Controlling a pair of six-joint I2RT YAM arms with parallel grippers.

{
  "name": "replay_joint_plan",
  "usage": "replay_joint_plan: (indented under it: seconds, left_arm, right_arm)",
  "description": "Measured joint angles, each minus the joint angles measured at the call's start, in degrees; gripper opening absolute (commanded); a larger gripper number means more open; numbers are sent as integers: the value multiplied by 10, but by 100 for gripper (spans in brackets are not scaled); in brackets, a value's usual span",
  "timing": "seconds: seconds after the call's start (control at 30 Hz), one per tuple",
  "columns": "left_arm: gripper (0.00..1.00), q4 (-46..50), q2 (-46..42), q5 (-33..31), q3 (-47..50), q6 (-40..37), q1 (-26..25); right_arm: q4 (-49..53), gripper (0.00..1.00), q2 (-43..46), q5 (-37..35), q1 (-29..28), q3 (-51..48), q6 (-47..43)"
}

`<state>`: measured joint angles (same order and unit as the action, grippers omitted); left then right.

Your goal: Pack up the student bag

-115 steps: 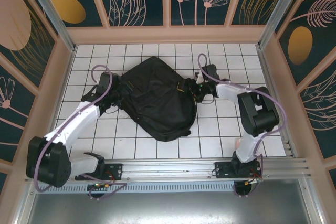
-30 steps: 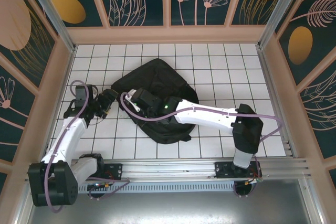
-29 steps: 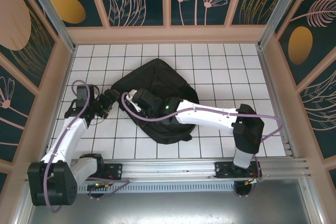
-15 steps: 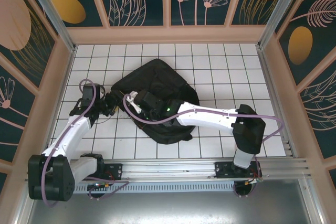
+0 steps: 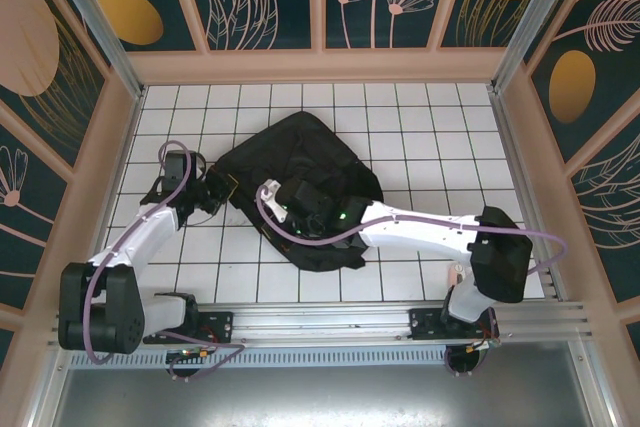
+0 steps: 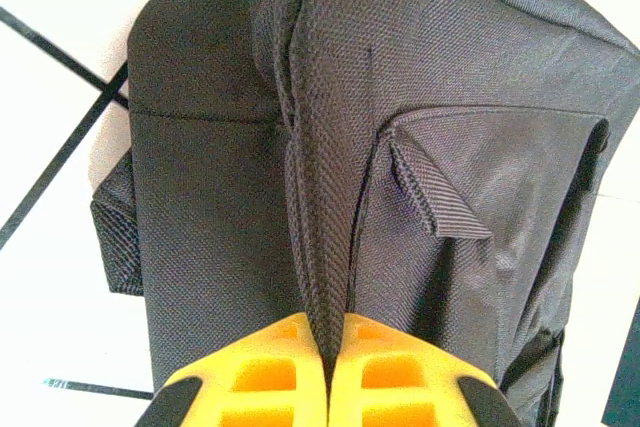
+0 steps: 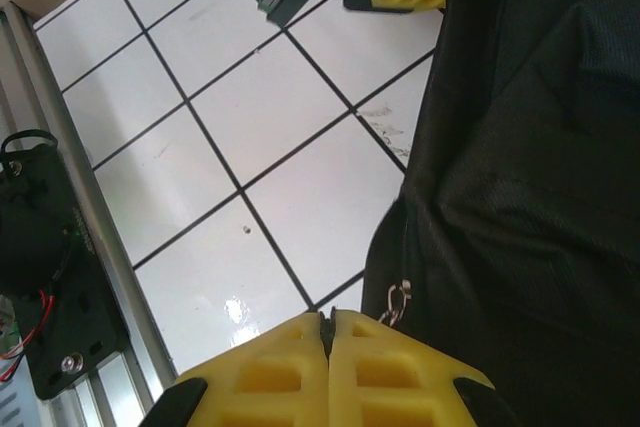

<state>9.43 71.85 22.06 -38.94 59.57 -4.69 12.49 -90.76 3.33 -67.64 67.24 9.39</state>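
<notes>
Plainly, you're early in this job. The student bag (image 5: 318, 172) lies slumped on the white tiled counter (image 5: 420, 127), left of centre, and from above no opening is spread. Your left gripper (image 6: 328, 332) sits at the bag's left edge, its jaws clamped on a webbing ridge (image 6: 318, 197) of the fabric. Your right gripper (image 7: 327, 322) hangs over the near-left edge with its jaws pressed together, a small dark piece visible between them, and a zipper pull (image 7: 398, 297) just beside one pad. I'd judge you're only anchoring the bag to work the zipper; opening it, loading it and closing it all remain.
</notes>
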Motion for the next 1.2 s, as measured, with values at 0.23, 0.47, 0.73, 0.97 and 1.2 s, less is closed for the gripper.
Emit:
replay_joint_plan:
  seconds: [0.23,0.47,0.73,0.97,1.2]
  left_arm:
    - [0,10,17,-11,-18,-8,-1]
    - [0,13,35,-29,-30,-10,-2]
    - [0,27,67,-33,-66,-19,0]
    - [0,43,121,-39,-121,-39,0]
    - [0,74,218,-48,-238,-59,-42]
  right_arm:
    - [16,0,26,4,-4,-26,11]
    - [37,0,80,2,-19,-66,33]
    - [45,0,162,-17,-29,-140,65]
    - [51,0,222,-55,-26,-197,82]
    - [17,0,238,-61,-9,-219,92]
